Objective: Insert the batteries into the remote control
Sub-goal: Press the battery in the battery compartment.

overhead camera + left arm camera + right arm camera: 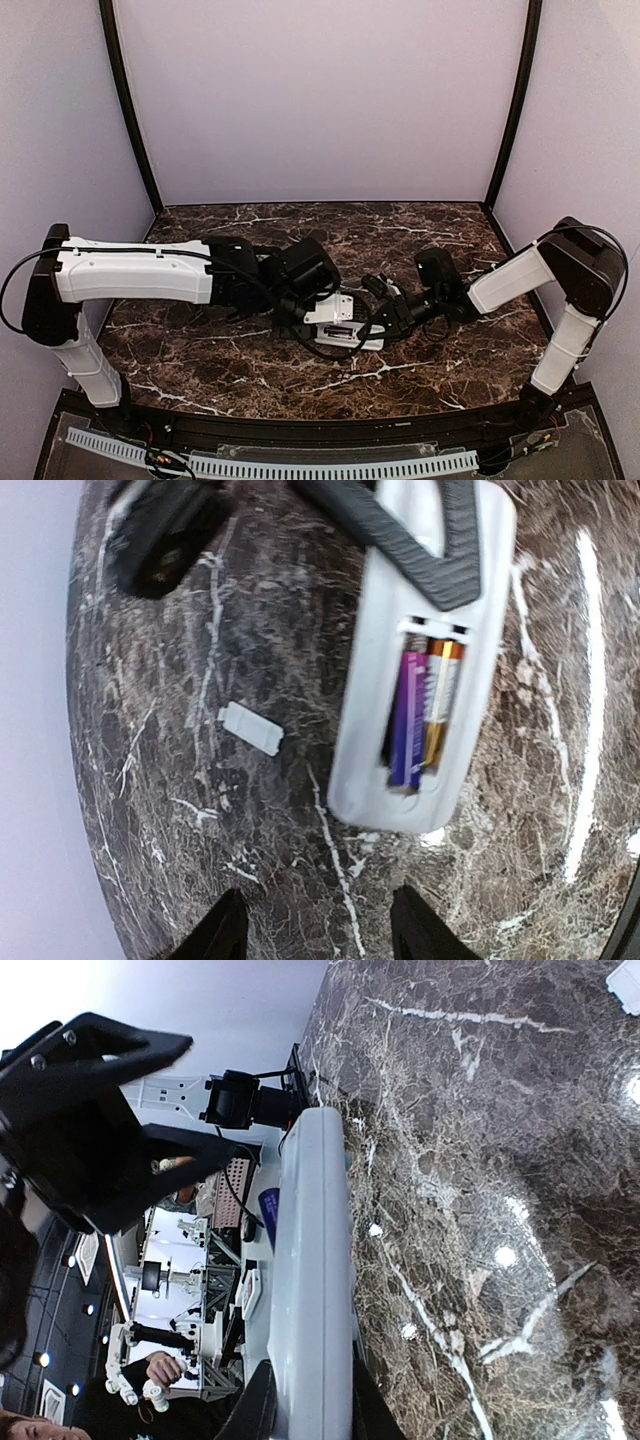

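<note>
The remote control (315, 1260) is seen edge-on, a slim white slab running from mid-frame down to the bottom edge, and whether it touches the dark marbled tabletop (480, 1210) beside it cannot be told. At the bottom the right gripper (310, 1415) has its jaws closed against the remote's two broad faces, one dark finger (255, 1415) on each side. In the upper left, apart from the remote, the left gripper (205, 1100) shows as a large black shape with its jaws spread and nothing between them. A small white cover piece (628, 985) lies on the tabletop in the top right corner, cut by the frame. Bright light spots reflect off the stone.
</note>
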You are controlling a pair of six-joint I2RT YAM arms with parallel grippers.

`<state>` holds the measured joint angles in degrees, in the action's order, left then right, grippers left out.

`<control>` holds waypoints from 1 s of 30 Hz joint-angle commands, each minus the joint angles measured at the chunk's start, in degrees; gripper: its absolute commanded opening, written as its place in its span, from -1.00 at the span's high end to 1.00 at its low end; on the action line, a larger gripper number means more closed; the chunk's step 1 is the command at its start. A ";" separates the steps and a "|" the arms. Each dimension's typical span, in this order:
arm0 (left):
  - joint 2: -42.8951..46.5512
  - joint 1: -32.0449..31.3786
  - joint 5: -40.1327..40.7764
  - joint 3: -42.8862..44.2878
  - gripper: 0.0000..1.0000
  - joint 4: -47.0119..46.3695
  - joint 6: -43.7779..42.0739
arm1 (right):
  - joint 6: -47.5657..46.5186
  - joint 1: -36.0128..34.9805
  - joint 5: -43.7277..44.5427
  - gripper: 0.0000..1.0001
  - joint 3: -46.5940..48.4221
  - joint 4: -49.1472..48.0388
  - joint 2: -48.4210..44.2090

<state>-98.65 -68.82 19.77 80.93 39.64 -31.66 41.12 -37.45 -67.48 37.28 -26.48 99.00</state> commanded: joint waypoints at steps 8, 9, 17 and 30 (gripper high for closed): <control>18.58 7.85 -2.17 -15.01 0.04 -27.39 34.09 | 6.07 2.91 1.68 1.00 -2.11 -11.33 -3.42; 18.30 7.85 -2.58 -14.79 -0.13 -27.74 35.03 | 6.67 2.91 1.94 1.00 -2.08 -11.73 -3.34; 12.17 7.91 -13.73 -11.60 -0.32 -23.22 42.88 | 12.82 2.12 4.54 1.00 -4.02 -17.43 -1.26; 2.99 7.91 -18.77 -3.91 0.48 -16.45 52.91 | 12.73 0.55 6.59 1.00 -3.69 -15.17 -0.10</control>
<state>-95.20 -60.66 3.20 74.70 19.73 17.34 54.76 -36.49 -61.78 33.30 -41.47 98.56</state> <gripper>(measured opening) 0.280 0.176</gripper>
